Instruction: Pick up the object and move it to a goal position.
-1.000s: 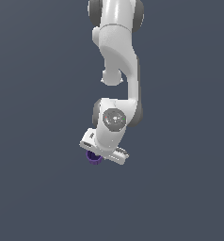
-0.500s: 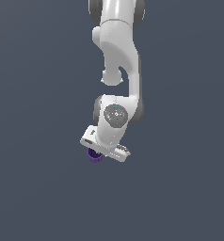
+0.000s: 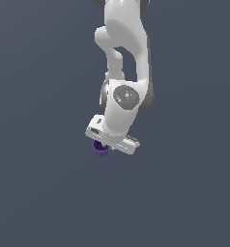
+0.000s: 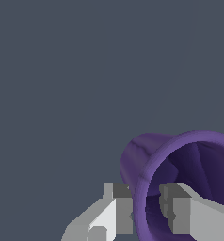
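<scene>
The object is a small dark purple ridged cup (image 3: 101, 149), hanging just under the white hand of my arm in the exterior view. In the wrist view the cup (image 4: 151, 155) fills the near part of the picture, its hollow mouth turned toward the camera. My gripper (image 4: 146, 209) is shut on the cup's rim: one finger (image 4: 115, 207) presses the outer wall and the other finger (image 4: 180, 209) sits inside the hollow. In the exterior view the gripper (image 3: 103, 144) holds the cup with its fingertips mostly hidden by the hand.
Only a plain dark grey background shows in both views. The white arm (image 3: 124, 58) comes down from the top of the exterior view.
The arm has shifted slightly, carrying the hand and the held cup a little up and toward the exterior view's right. The grip is unchanged.
</scene>
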Motion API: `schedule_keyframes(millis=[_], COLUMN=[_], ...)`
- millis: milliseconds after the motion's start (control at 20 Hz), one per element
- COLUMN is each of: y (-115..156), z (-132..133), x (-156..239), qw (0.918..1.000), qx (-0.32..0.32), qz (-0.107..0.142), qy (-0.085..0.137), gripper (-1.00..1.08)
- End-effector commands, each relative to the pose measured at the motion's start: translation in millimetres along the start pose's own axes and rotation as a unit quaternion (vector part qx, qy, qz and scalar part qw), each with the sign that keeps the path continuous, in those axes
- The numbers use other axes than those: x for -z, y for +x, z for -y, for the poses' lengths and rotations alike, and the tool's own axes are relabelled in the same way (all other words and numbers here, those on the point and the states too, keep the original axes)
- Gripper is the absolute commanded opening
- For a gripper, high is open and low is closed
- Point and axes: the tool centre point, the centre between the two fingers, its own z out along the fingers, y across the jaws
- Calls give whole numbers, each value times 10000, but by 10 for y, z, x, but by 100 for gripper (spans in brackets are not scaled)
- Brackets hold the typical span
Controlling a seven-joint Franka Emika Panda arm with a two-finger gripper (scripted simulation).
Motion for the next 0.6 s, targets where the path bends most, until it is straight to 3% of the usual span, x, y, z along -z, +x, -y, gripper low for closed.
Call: schedule_keyframes(millis=[0,550], y=[-106,-652], z=[-8,-63], x=[214,1232], qw=[10000,10000], qx=[1,2], qz=[-11,-13], qy=[9,6], gripper=[-100,-100])
